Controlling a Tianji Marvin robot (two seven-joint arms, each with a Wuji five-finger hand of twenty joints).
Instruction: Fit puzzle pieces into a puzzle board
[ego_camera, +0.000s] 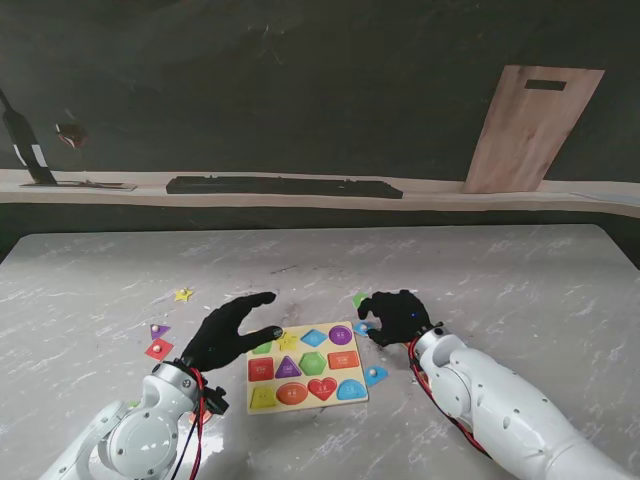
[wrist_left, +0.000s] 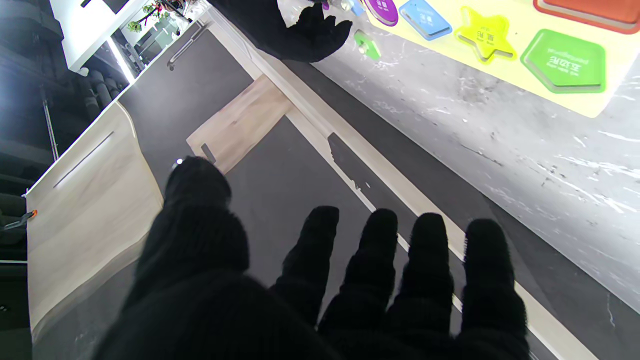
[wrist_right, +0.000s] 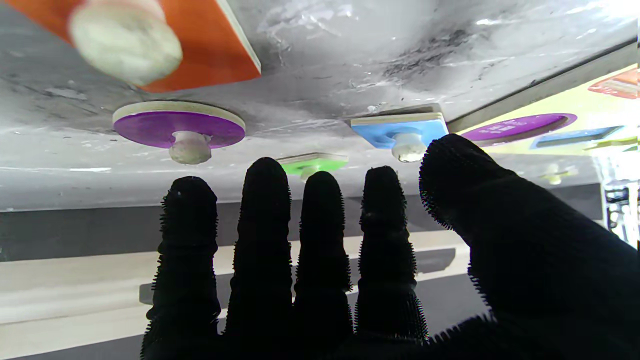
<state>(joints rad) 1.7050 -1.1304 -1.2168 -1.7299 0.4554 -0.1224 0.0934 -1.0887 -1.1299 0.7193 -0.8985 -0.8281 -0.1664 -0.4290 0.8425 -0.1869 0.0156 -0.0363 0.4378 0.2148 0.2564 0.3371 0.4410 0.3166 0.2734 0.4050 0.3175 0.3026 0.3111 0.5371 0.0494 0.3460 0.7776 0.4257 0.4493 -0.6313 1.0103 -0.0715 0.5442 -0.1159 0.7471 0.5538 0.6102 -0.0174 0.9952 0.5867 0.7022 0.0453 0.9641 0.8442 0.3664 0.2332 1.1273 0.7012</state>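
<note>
Yellow puzzle board (ego_camera: 305, 395) lies flat on the marbled grey worktop (ego_camera: 480, 280), close in front of me and between my two hands. Its face shows three rows of coloured shapes, twelve that I can count from the stand view: in the farthest row a green pentagon (wrist_left: 562, 62), a yellow star (wrist_left: 487, 40), a blue diamond (wrist_left: 425, 19) and a purple circle (wrist_left: 382, 10). Loose pieces with pale knobs lie around it. On my left are three: a yellow star piece (ego_camera: 183, 295), a purple piece (ego_camera: 159, 329) and a red piece (ego_camera: 159, 349). By my right hand (ego_camera: 398, 317) the wrist view shows four: a purple disc (wrist_right: 179, 127), a blue square (wrist_right: 400, 132), a green piece (wrist_right: 312, 163) and an orange piece (wrist_right: 200, 45); one more blue piece (ego_camera: 376, 375) lies just beside the board's right edge. My right hand rests palm down, fingers (wrist_right: 265, 225) curled and partly open, holding nothing. My left hand (ego_camera: 232, 335) hovers at the board's left corner, thumb and fingers spread apart, holding nothing. A wooden cutting board (ego_camera: 530, 128) leans against the dark wall, and a long black bar (ego_camera: 285, 187) lies on the ledge.
</note>
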